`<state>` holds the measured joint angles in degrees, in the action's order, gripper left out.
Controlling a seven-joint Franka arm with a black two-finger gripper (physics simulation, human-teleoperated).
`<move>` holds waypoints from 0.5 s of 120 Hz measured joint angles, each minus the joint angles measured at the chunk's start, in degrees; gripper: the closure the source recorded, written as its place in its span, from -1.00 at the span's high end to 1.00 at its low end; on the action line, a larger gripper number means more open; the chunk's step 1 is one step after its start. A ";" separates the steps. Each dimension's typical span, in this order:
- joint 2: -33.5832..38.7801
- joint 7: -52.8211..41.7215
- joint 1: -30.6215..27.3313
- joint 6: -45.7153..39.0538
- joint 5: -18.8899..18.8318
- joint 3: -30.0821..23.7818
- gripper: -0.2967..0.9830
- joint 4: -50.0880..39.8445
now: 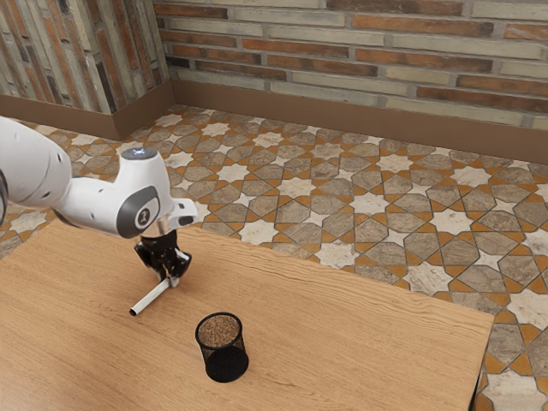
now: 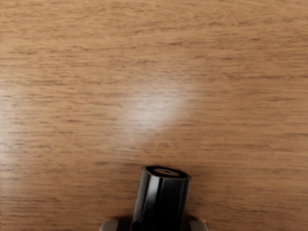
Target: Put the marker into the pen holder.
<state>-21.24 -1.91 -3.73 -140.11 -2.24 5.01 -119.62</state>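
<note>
The gripper [image 1: 172,277] is low over the table, toward the exterior view's left, its fingers brought together at the marker's inner end. From there the marker [image 1: 152,296] slants down and out toward the exterior view's lower left, white with a dark outer tip. In the wrist view the marker's black end [image 2: 162,199] is between the two fingertips of the gripper [image 2: 154,226], which is shut on it. Whether the marker touches the table is unclear. The black mesh pen holder [image 1: 224,348] stands upright, apart from gripper and marker, nearer the exterior view's bottom.
The wooden table [image 1: 342,342] extends around the pen holder, with its far edge running along the tiled floor [image 1: 368,197]. A brick wall [image 1: 342,51] rises beyond the floor.
</note>
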 joint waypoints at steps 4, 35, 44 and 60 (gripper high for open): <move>0.01 0.30 -0.06 -0.10 0.00 0.02 -0.41 -0.01; 3.80 2.61 0.42 -0.35 -0.79 0.01 -0.63 -0.38; 9.18 3.22 1.72 0.37 -1.06 -0.06 -0.66 -1.69; 20.20 4.13 7.64 1.44 -1.36 -0.16 -0.68 -5.75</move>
<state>-1.04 2.22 3.92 -138.67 -3.61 4.85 -125.36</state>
